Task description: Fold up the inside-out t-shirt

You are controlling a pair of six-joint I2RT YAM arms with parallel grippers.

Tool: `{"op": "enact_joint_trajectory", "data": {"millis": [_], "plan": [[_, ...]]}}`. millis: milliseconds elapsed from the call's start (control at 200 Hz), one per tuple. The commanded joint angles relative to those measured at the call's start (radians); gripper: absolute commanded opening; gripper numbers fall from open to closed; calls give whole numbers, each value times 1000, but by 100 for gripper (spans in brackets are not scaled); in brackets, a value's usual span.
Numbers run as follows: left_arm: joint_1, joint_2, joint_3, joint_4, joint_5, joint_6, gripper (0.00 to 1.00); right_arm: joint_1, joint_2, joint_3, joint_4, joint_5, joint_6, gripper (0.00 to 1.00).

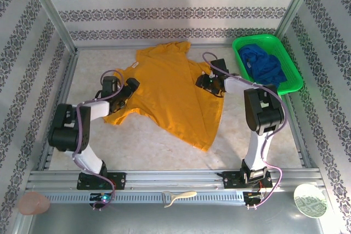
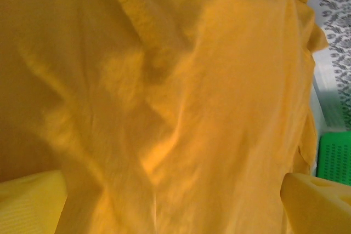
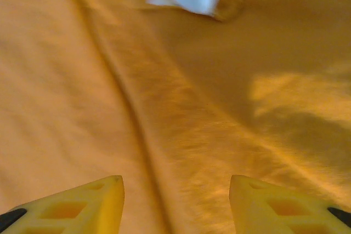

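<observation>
Arms bracket inside-out t-shirt [image 1: 170, 94] ahead of fold
Shirt lies spread just left of the green basket [image 1: 294, 72]. The left gripper [image 1: 130, 89], over the sleeve farthest from the basket, and the right gripper [image 1: 205, 82], over the basket-side edge, both gape unclenched, seemingly poised to grip opposite sides.

left arm [image 1: 74, 130], 8 o'clock: black joints, white links, looping purple cable | right arm [image 1: 263, 110], 4 o'clock: same build, green light at wrist | left gripper [image 2: 174, 204], right gripper [image 3: 176, 204]: yellow wedge-shaped fingers
</observation>
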Motion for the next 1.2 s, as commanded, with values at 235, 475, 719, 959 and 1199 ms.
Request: {"op": "enact_joint_trajectory", "data": {"millis": [235, 475, 719, 959, 1199], "plan": [[4, 220, 269, -95, 15, 38, 100, -8, -138, -417, 59, 51, 339, 56], [9, 463, 644, -239, 111, 118, 100, 302, -378, -835, 261, 149, 690, 56], [9, 689, 1256, -545, 280, 235, 100, 645, -383, -741, 393, 189, 764, 56], [9, 460, 1013, -477, 298, 262, 100, 276, -407, -351, 120, 7, 248, 56], [8, 433, 811, -321, 329, 217, 100, 36, -259, -103, 17, -91, 134, 55]]}}
